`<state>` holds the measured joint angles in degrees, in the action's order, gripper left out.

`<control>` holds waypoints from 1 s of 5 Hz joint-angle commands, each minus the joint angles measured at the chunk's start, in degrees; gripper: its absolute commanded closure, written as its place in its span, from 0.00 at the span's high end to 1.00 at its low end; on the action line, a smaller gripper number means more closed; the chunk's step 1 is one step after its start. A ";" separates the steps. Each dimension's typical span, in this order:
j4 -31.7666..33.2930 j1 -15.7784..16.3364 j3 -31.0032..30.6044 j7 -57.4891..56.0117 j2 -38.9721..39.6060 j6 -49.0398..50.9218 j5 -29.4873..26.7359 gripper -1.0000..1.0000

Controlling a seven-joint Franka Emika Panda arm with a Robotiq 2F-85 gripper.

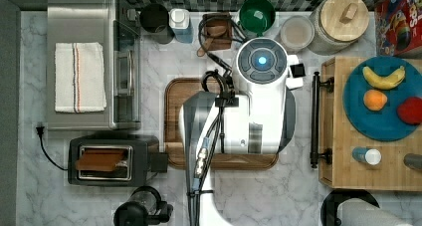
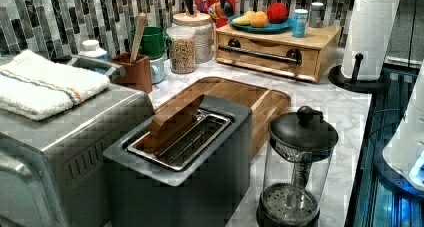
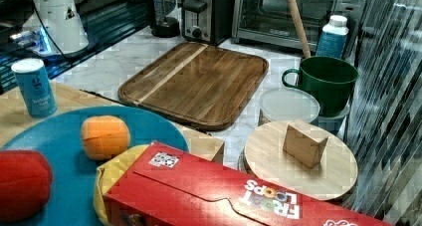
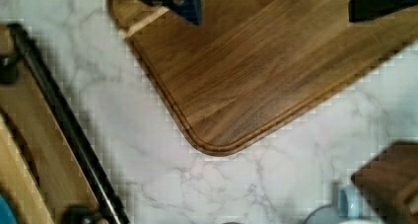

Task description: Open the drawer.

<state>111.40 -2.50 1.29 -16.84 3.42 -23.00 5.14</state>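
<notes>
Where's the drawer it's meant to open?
The drawer sits at the top view's right, its black bar handle facing the brown wooden tray, with a blue plate of fruit on top of its box.

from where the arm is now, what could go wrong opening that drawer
The tool hangs over the brown tray, apart from the drawer's black handle, so the approach could clip the tray's rim. The drawer box carries a blue plate of fruit and a shaker; a sharp pull might topple them.
</notes>
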 commanded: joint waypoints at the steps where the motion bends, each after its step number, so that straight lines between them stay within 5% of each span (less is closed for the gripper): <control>1: 6.63 -7.04 5.83 -23.18 -1.08 -7.74 1.80 1.00; 5: 4.74 -9.37 8.07 -31.79 2.98 -11.44 3.97 1.00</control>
<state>119.29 -16.07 11.39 -47.45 7.46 -33.99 9.79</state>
